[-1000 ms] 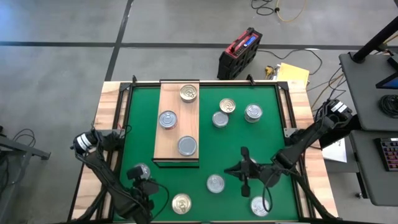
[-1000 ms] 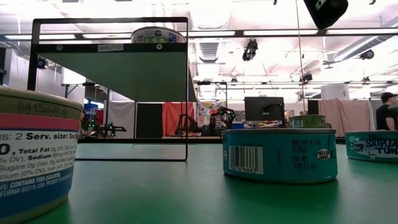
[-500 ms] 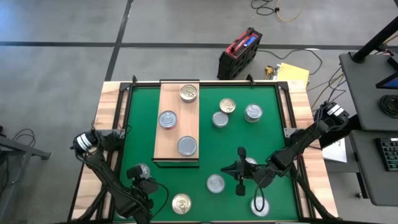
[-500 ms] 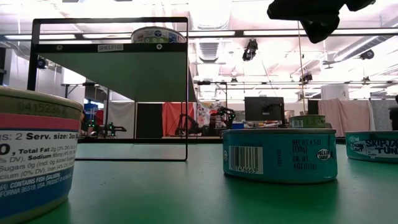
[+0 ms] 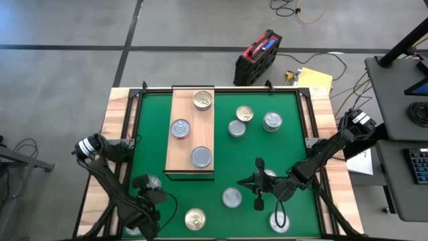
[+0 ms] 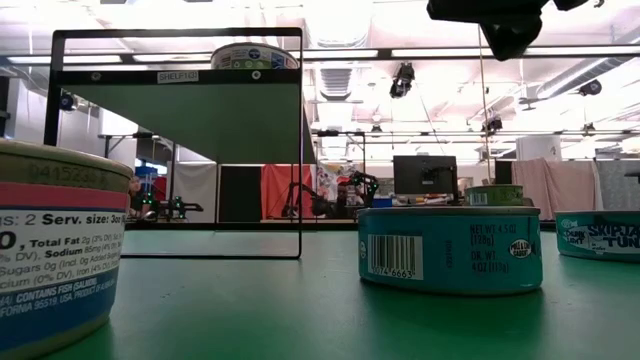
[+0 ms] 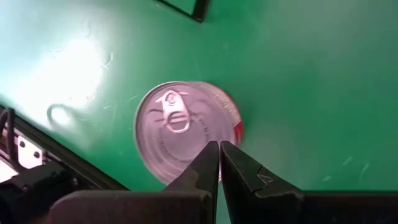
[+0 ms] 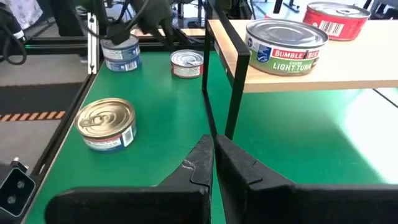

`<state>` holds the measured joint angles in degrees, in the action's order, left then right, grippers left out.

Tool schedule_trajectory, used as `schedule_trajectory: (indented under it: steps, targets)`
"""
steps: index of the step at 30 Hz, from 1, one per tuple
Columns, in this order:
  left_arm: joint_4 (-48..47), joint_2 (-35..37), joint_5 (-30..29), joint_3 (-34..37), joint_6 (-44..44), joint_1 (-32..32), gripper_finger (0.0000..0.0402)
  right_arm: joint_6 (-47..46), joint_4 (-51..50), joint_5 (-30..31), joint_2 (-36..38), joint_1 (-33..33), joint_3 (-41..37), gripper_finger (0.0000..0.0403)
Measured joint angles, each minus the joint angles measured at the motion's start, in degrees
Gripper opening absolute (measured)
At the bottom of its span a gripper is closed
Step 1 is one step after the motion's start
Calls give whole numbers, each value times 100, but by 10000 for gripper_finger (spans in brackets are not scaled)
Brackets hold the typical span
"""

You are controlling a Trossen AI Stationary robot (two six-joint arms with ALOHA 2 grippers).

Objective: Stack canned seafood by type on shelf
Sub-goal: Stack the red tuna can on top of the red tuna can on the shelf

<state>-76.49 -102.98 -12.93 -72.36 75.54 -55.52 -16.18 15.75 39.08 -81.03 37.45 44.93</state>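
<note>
Reaching for a tin is the job now, and neither arm holds one. The left gripper (image 7: 219,163) hangs over a silver tin (image 7: 183,130) with a red side, near the desk's (image 5: 261,144) front left corner. Its jaws are pressed together, so they should spread wide first, then drop straight down around the tin's sides. The right gripper (image 5: 259,182) floats high over the green mat with jaws clenched too, pointing toward the shelf (image 5: 180,150). A loose tin (image 5: 231,197) sits just beside it. Three tins rest on the shelf, the rest are scattered on the mat. From above, I cannot read the labels well, so matching types may need care.
</note>
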Motion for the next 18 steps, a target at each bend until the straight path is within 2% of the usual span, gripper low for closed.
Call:
schedule_trajectory:
  steps: [6,15,18]
  targets:
    - [355,650,-13,589,-3,-18,0,37,-44,3,0,-19,0,9]
    - [1854,1404,-18,1552,-112,-21,0,216,-105,-2,78,-101,2,9]
    - [2022,1505,-19,1699,-116,-21,0,227,-394,-4,269,-103,7,9]
